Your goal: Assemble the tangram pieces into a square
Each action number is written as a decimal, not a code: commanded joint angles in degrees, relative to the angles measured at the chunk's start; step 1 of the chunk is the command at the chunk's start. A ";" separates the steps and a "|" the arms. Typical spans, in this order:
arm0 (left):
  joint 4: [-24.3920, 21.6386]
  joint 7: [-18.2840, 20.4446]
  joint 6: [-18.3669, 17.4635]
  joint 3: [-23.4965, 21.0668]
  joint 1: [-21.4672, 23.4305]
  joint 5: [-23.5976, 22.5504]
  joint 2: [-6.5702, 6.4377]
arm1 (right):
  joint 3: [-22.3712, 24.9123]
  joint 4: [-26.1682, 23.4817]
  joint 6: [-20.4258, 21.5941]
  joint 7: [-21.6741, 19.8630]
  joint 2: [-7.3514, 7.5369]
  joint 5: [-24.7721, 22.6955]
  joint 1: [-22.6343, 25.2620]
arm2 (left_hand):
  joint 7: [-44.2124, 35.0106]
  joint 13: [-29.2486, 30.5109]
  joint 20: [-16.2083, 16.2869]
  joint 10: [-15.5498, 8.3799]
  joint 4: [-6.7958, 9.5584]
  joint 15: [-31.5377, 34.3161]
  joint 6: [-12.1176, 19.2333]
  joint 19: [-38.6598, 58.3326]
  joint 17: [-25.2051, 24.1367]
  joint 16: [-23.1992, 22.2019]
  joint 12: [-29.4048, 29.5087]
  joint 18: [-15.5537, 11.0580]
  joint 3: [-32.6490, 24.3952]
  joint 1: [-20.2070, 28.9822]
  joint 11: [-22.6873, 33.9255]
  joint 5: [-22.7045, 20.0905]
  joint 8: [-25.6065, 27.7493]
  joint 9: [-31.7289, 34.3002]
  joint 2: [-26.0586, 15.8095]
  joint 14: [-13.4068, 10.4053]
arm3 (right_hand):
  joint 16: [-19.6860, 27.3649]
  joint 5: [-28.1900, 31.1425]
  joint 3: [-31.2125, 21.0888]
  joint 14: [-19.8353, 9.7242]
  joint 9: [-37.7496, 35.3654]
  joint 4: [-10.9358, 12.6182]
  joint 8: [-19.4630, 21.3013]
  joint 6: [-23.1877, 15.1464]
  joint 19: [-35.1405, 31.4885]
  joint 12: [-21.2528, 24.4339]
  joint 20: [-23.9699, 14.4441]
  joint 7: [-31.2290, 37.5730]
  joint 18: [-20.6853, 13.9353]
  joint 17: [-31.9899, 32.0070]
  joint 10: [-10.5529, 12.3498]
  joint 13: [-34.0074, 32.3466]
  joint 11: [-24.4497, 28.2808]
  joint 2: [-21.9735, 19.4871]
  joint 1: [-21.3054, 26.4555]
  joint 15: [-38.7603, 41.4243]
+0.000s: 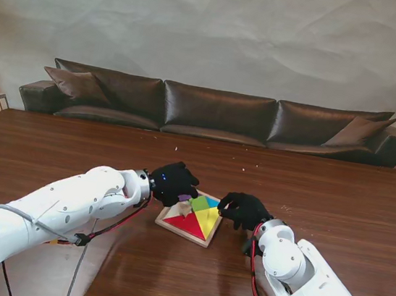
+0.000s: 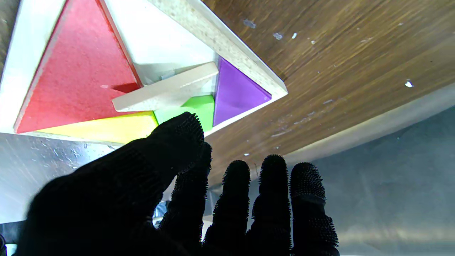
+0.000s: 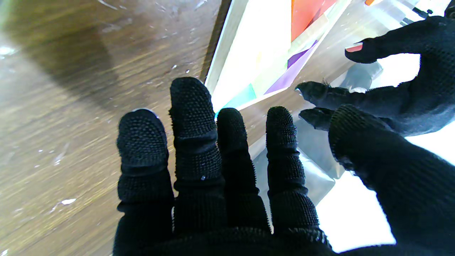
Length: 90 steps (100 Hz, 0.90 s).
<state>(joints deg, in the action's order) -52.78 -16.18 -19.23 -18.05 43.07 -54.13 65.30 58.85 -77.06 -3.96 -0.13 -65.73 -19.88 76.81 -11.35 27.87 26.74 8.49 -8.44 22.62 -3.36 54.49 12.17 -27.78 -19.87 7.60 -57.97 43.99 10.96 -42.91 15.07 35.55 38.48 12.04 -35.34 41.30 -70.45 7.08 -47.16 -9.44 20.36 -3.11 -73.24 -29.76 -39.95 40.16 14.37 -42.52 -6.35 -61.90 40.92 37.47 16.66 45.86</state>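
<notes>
The wooden tray lies between my hands. It holds a red triangle, a yellow triangle, a green piece, a blue piece and a purple triangle. In the left wrist view a pale piece lies tilted, propped on the red triangle beside bare white tray floor. My left hand hovers open over the tray's far left corner, its thumb tip by the green piece. At the tray's right corner my right hand is partly closed.
The brown wooden table spreads wide on all sides of the tray. A dark leather sofa stands behind its far edge. Red and black cables hang under my left forearm.
</notes>
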 commanded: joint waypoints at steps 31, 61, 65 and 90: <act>-8.04 7.66 0.51 -12.00 8.40 -2.06 -3.88 | -0.48 0.37 0.26 -0.73 -0.37 0.37 -0.17 | -8.56 12.18 11.08 0.12 -3.42 17.12 0.86 18.00 5.80 -15.12 -34.03 2.39 7.65 4.69 9.86 -8.97 5.91 17.70 -3.21 2.64 | -0.14 0.35 0.73 0.30 1.23 0.55 -0.87 -0.02 -3.11 0.85 -1.19 0.29 -1.05 11.07 -0.99 0.88 -0.29 -0.48 0.42 0.81; -7.07 9.71 1.36 -9.92 7.59 -0.45 -3.75 | -0.63 0.54 0.36 -0.94 -0.37 0.63 -0.27 | -3.62 12.89 16.12 -0.55 -3.21 24.84 -1.30 22.90 5.87 -21.06 -46.89 1.30 12.60 6.66 10.79 -7.26 2.78 20.95 -4.52 2.42 | -0.15 0.21 0.88 0.42 1.23 0.61 -0.91 -0.06 -3.11 0.85 -1.19 0.24 -1.08 11.12 -1.06 0.95 -0.28 -0.75 0.36 0.82; -6.91 9.77 1.54 -9.69 7.45 -0.37 -3.73 | -0.64 0.57 0.36 -0.93 -0.38 0.68 -0.28 | -2.31 12.73 16.59 -0.55 -3.14 25.50 -1.99 23.24 5.65 -21.55 -47.78 1.24 13.02 6.54 11.01 -6.55 1.80 20.91 -4.84 2.46 | -0.14 0.24 0.89 0.28 1.25 0.62 -0.90 -0.04 -3.09 0.86 -1.19 0.26 -1.08 11.17 -0.95 0.97 -0.29 -0.79 0.37 0.81; -5.51 9.64 2.76 -7.73 6.52 -0.17 -3.64 | -0.71 0.80 0.49 -0.87 -0.44 0.89 -0.41 | 2.05 12.55 18.16 -0.94 -2.90 27.85 -5.50 24.08 5.40 -23.22 -51.09 1.39 14.24 6.69 12.57 -3.27 -3.59 20.96 -5.35 2.13 | -0.16 0.25 0.89 0.51 1.22 0.65 -0.91 0.00 -3.13 0.86 -1.22 0.25 -1.05 11.20 -1.04 0.95 -0.30 -0.78 0.43 0.86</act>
<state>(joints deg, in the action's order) -58.92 -7.40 -16.71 -25.95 49.80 -54.35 61.47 58.30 -76.39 -3.73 -0.19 -65.88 -19.10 76.34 -10.87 39.98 43.47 7.94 -9.79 48.59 -6.94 75.69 17.98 -50.01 -69.71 9.29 -44.95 48.45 22.44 -48.21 12.82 55.13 34.83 13.90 -35.34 41.30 -70.46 7.09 -47.16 -9.44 20.32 -3.11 -73.31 -29.75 -39.95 40.16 14.37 -42.52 -6.38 -61.90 40.92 37.47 16.66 45.86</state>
